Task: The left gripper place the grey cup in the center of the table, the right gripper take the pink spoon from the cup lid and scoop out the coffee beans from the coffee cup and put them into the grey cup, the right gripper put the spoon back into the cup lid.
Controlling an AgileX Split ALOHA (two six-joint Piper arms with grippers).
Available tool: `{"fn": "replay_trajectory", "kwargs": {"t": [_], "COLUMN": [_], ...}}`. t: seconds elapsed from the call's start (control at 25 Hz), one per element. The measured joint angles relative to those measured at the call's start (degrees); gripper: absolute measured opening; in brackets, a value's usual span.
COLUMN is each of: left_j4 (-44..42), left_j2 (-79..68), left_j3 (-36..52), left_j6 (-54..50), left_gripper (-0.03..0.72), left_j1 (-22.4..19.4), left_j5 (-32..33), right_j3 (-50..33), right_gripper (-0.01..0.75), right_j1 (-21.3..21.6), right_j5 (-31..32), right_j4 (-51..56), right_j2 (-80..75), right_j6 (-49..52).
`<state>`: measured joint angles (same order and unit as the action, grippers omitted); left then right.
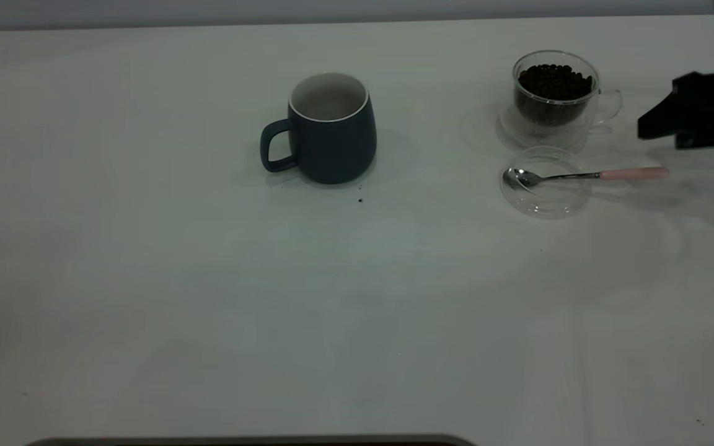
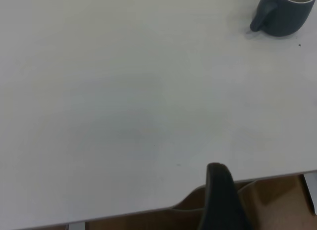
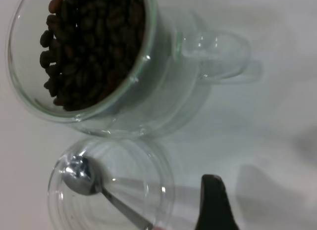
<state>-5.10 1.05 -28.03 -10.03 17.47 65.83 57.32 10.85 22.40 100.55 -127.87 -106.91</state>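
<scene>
The grey cup [image 1: 331,129] stands upright near the table's middle, handle to the left, and shows far off in the left wrist view [image 2: 287,12]. The glass coffee cup [image 1: 554,93], full of coffee beans [image 3: 94,47], stands at the right on a clear saucer. In front of it lies the clear cup lid [image 1: 544,183] with the pink-handled spoon [image 1: 580,176] across it, bowl in the lid [image 3: 79,174], handle pointing right. My right gripper [image 1: 661,133] is open and empty, just right of the coffee cup and above the spoon handle's end. My left gripper [image 2: 218,195] is at the table's near edge, far from the cup.
One loose coffee bean [image 1: 360,200] lies on the table just in front of the grey cup. The white table [image 1: 208,297] stretches wide to the left and front. A dark edge [image 1: 251,441] runs along the bottom of the exterior view.
</scene>
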Motion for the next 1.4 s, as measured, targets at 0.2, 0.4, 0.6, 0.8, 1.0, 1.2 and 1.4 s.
{"fn": "replay_trajectory", "kwargs": {"t": [0.2,0.4,0.6,0.8,1.0,1.2,1.4], "left_j4": [0.00,0.00,0.00,0.00,0.00,0.00,0.00], "left_j2": [0.00,0.00,0.00,0.00,0.00,0.00,0.00], "left_j3": [0.00,0.00,0.00,0.00,0.00,0.00,0.00], "left_j6": [0.00,0.00,-0.05,-0.12,-0.12,-0.12,-0.12], "left_gripper": [0.516,0.516,0.516,0.516,0.516,0.516,0.516], "left_j1": [0.00,0.00,0.00,0.00,0.00,0.00,0.00], "left_j5": [0.00,0.00,0.00,0.00,0.00,0.00,0.00], "right_j3": [-8.92,-18.07,-24.07,-24.59,-24.59,-28.65,-30.29], "right_gripper": [0.546,0.544,0.544,0.542,0.542,0.542,0.542], "right_j1": [-9.64,-16.47,-16.50,-15.26,-15.26,-15.26,-15.26], "right_j5": [-12.87,-6.42,2.93,21.23,39.15,42.19,41.26], "right_j4": [-6.40,-11.31,-36.60,-75.99,-95.80,-105.52,-106.11], "right_j2": [17.98,35.73,47.64,56.99,71.34,88.14,101.92], "right_j6": [14.43,35.75,58.55,92.20,107.49,111.24,112.94]}}
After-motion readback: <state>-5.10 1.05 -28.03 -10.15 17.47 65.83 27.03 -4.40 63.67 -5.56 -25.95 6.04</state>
